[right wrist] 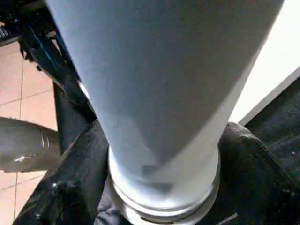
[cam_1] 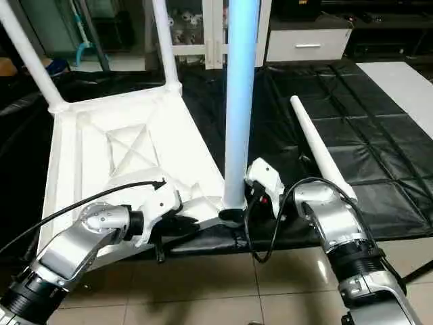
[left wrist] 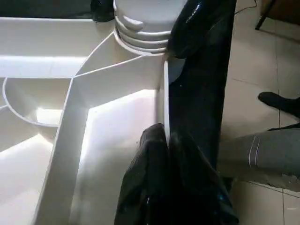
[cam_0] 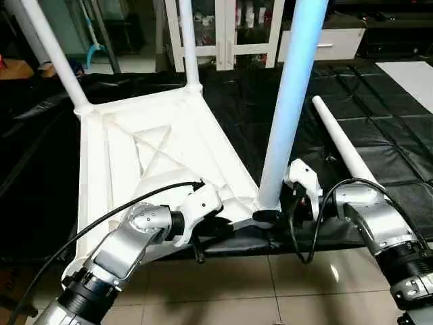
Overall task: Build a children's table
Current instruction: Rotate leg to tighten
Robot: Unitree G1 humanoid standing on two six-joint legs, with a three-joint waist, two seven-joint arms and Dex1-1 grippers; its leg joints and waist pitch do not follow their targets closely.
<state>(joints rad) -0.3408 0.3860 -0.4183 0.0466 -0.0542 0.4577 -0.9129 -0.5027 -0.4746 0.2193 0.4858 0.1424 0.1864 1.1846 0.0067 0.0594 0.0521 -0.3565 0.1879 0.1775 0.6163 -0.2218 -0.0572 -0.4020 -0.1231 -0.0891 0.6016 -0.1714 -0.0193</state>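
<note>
The right gripper (cam_0: 270, 215) straddles the smooth, stiff, light leg (cam_0: 292, 101) base, jaws spread; the left gripper (left wrist: 171, 180), closed, pinches the rigid tabletop (cam_0: 162, 145) rim.

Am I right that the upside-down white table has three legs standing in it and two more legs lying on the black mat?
Nearly. The table does have three legs standing, but one spare leg lies on the black mat, not two, as the left eye view shows.

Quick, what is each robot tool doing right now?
Left tool: shut, pinching the edge of the tabletop.
Right tool: open around the bottom of the standing leg, not squeezing it.
</note>
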